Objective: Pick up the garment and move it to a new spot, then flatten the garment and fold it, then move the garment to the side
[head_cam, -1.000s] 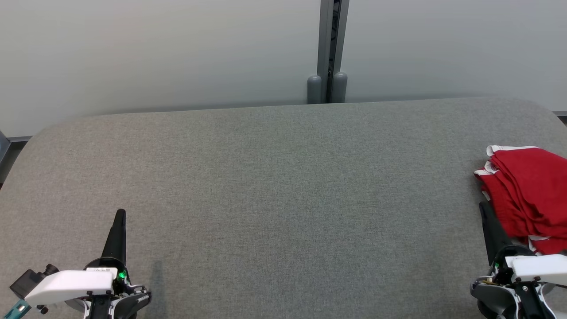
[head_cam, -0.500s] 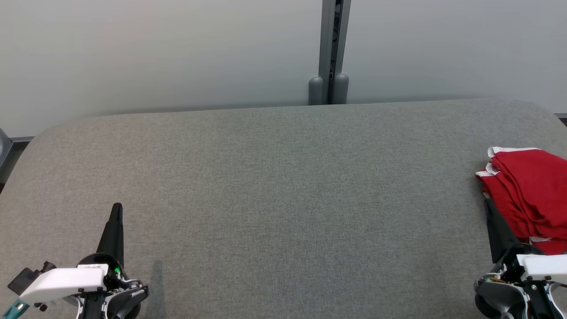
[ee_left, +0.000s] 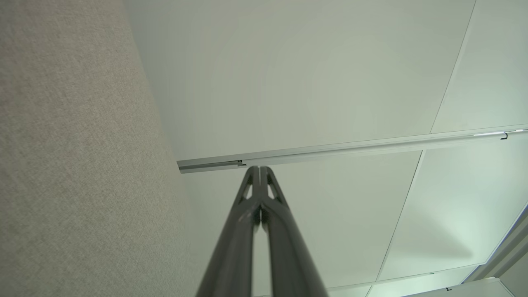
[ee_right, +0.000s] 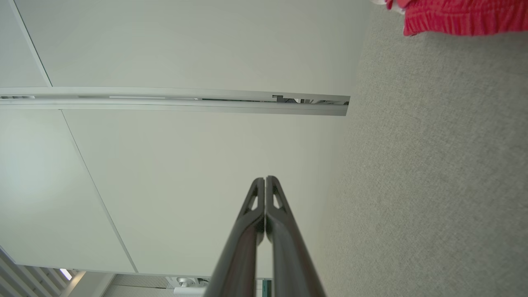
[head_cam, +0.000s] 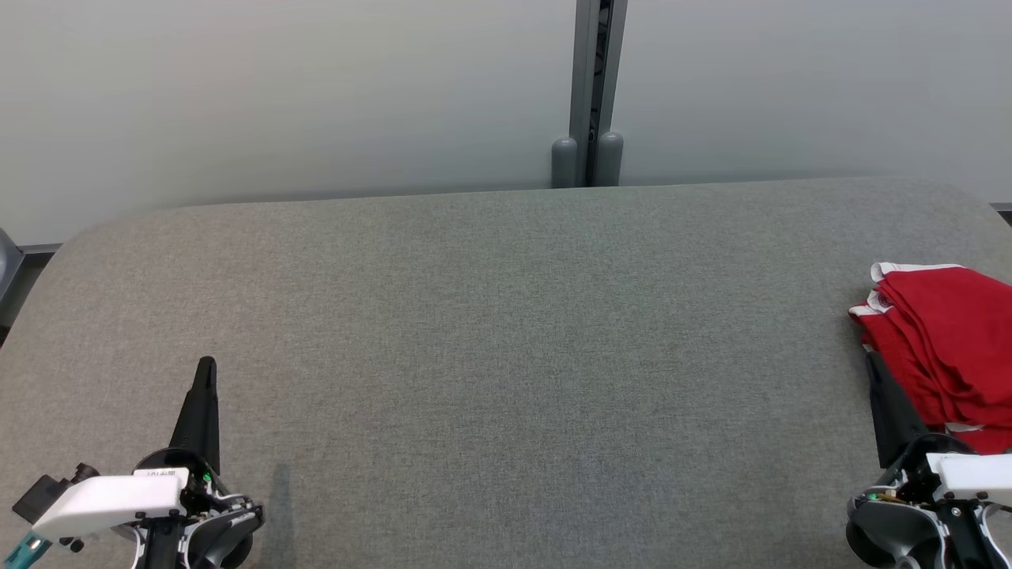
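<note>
Two pairs of dark fingers are shut at the near corners of a grey fabric tabletop (head_cam: 506, 340). The garment (head_cam: 945, 340), red with white trim, lies folded in a layered pile at the tabletop's right edge and runs out of the head view.

The left fingers (head_cam: 202, 407) are pressed together to a single point and hold nothing. They aim up the head view from the lower left, over bare grey cloth and well apart from the garment. A small green light (head_cam: 207, 477) glows on the white wrist housing (head_cam: 111, 502) behind them.

The right fingers (head_cam: 889, 411), likewise closed on nothing, rise from the lower right corner, their tip just beside the garment's near left edge. In the right wrist view the closed pair (ee_right: 243, 239) points toward the pale wall. A strip of the red garment (ee_right: 458, 16) sits in that view's upper right corner, apart from the tips.

In the left wrist view the closed left pair (ee_left: 239, 235) stands against the same pale panels, with the tabletop (ee_left: 62, 165) along that view's left side.

Behind the tabletop a grey metal post (head_cam: 597, 79) divides two pale wall panels (head_cam: 277, 95), with two rounded grey caps (head_cam: 586, 160) at its foot.
</note>
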{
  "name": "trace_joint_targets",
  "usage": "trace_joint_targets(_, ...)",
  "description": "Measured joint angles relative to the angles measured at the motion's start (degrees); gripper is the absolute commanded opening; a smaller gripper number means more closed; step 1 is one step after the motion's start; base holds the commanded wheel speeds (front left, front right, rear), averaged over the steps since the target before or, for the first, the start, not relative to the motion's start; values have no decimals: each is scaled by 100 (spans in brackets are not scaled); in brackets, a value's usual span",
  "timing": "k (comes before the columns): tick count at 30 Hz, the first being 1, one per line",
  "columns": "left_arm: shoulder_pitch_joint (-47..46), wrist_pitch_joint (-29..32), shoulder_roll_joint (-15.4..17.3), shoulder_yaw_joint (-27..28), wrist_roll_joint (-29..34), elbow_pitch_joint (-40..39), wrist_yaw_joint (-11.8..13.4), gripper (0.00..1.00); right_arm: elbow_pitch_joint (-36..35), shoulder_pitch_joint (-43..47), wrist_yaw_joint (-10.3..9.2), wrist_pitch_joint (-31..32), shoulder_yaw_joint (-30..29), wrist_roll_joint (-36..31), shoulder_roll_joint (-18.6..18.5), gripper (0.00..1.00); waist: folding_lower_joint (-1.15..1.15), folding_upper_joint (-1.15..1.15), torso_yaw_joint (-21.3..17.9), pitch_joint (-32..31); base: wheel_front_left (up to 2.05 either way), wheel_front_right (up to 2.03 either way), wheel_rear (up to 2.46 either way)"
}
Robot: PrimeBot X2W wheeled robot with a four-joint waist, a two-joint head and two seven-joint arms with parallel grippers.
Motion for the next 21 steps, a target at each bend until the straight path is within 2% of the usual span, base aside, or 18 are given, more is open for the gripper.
trace_joint_targets(21,0,0,0,1,0,0,0,0,-1,0,0,0,0,0,0,0,0,0,0,0,0,0,0)
